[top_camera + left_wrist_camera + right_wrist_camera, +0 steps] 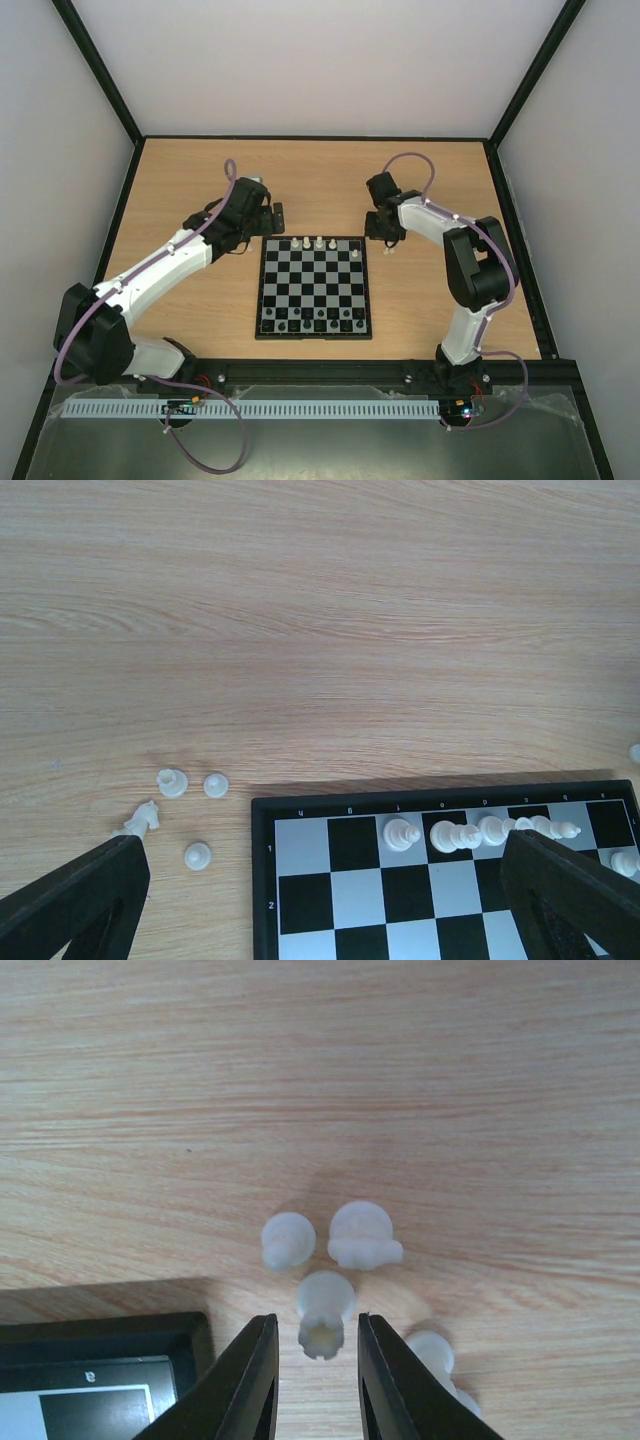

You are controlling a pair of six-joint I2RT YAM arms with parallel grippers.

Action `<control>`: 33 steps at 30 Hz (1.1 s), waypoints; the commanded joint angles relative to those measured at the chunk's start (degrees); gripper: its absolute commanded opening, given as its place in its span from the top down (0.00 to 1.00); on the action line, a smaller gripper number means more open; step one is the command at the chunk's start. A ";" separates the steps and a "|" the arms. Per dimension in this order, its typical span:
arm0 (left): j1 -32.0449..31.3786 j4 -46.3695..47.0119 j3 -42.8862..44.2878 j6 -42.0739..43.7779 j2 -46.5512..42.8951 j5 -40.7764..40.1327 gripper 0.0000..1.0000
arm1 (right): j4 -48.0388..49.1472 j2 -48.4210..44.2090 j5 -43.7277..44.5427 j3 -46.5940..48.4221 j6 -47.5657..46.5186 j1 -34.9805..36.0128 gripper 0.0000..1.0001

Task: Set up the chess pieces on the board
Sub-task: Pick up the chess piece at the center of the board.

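The board (pixel 313 290) lies mid-table with several whitish chess pieces (pixel 319 242) on its far row. My right gripper (pixel 315 1320) is open just off the board's far right corner, jaws on either side of a whitish rook (pixel 325 1312) with small gaps both sides. Three more whitish pieces (pixel 365 1235) stand around it. My left gripper (pixel 325 850) is open wide and empty above the board's far left corner (pixel 350 900). A knight (pixel 143 820) and three small whitish pieces (pixel 197 856) lie on the wood left of the board.
Tiny black pieces (pixel 318 314) stand along the board's near rows. The board's black rim (pixel 110 1345) is just left of my right fingers. Bare wooden tabletop (pixel 320 180) stretches behind the board, bounded by dark frame edges.
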 commanded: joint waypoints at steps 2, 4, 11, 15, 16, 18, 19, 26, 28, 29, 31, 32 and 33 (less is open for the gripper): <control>0.09 0.88 0.92 -0.19 0.74 0.29 0.00 | -0.72 1.92 -0.25 2.30 -0.54 -0.36 0.78; 0.10 0.85 0.93 -0.11 0.79 0.21 0.01 | -0.77 2.46 -0.27 2.54 -0.52 -0.37 0.80; 0.12 0.92 0.76 -0.10 0.50 0.38 0.01 | -0.76 3.19 0.16 2.75 -0.51 -0.40 0.81; 0.12 0.94 0.75 -0.07 0.46 0.55 0.01 | -0.76 3.24 0.28 2.95 -0.51 -0.32 0.87; 0.16 0.94 0.75 -0.16 0.44 0.55 0.00 | -0.77 3.06 0.26 2.90 -0.50 -0.39 0.88; 0.11 1.02 0.64 -0.18 0.36 0.64 0.01 | -0.76 2.71 0.19 2.64 -0.43 -0.34 0.89; 0.12 0.97 0.65 -0.16 0.39 0.64 0.00 | -0.77 2.22 0.10 2.49 -0.43 -0.40 0.90; 0.13 0.99 0.55 -0.48 0.55 0.64 0.00 | -1.07 -4.12 -0.61 -1.20 -0.25 -0.26 0.92; 0.10 0.92 0.39 -0.61 0.43 0.64 0.00 | -1.56 -6.17 -1.27 -2.14 -0.25 0.12 0.92; 0.16 0.80 0.42 -0.75 0.47 0.64 0.01 | -1.83 -7.08 -1.37 -2.54 -0.32 0.51 0.92; 0.12 0.62 0.31 -0.90 0.37 0.35 0.00 | -2.42 -8.69 -1.94 -3.13 -0.49 1.46 0.91; 0.15 0.47 0.22 -0.96 0.29 0.07 0.01 | -2.73 -9.23 -2.35 -3.26 -0.58 1.96 0.91; 0.16 0.39 0.19 -1.20 0.31 -0.22 0.01 | -3.09 -9.69 -2.64 -3.21 -0.70 2.60 0.91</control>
